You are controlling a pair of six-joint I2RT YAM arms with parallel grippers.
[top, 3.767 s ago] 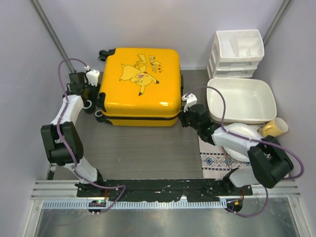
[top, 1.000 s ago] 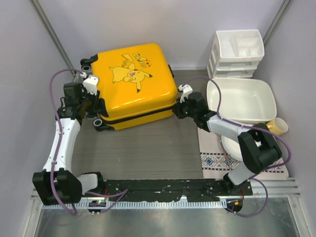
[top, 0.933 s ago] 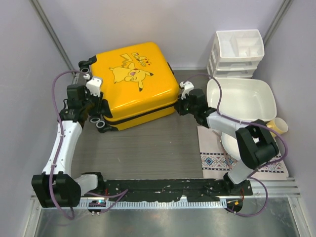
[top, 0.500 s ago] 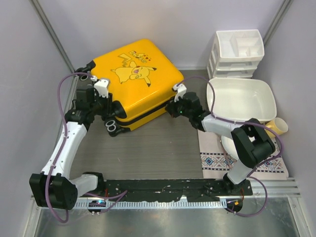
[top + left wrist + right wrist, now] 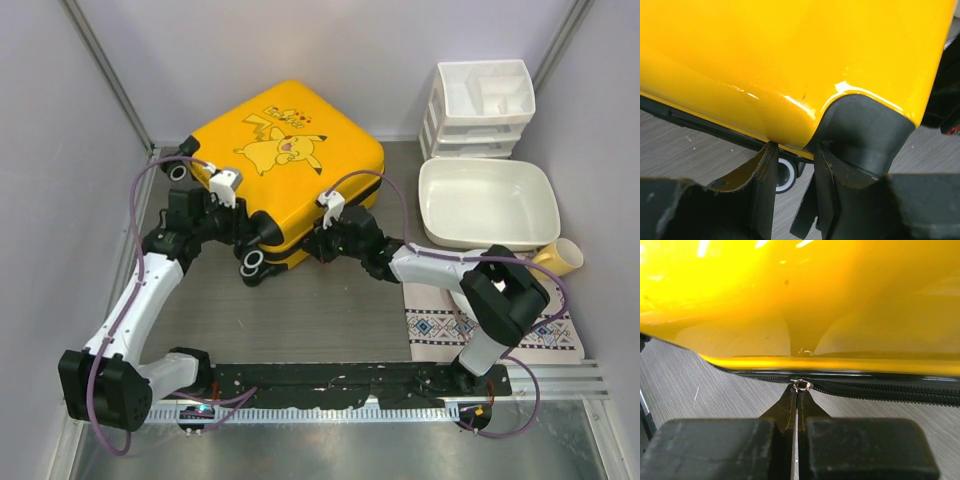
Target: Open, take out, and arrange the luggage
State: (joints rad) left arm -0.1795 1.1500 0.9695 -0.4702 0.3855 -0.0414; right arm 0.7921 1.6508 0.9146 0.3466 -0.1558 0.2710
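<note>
The right gripper (image 5: 796, 396) is pressing its jaws together, pinching the silver zipper pull (image 5: 802, 385) of the yellow hard-shell suitcase (image 5: 290, 150) in the upper centre. The left gripper (image 5: 795, 150) is holding its jaws half-spread astride a black corner guard (image 5: 786, 176); whether it is gripping is unclear.

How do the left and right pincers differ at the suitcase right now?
The left pincer has its fingers apart; the right pincer has them pressed shut. The left pincer sits by a wheel at a corner of the luggage; the right pincer pinches the zipper pull on the black zipper band. Both meet the luggage along its near edge.
</note>
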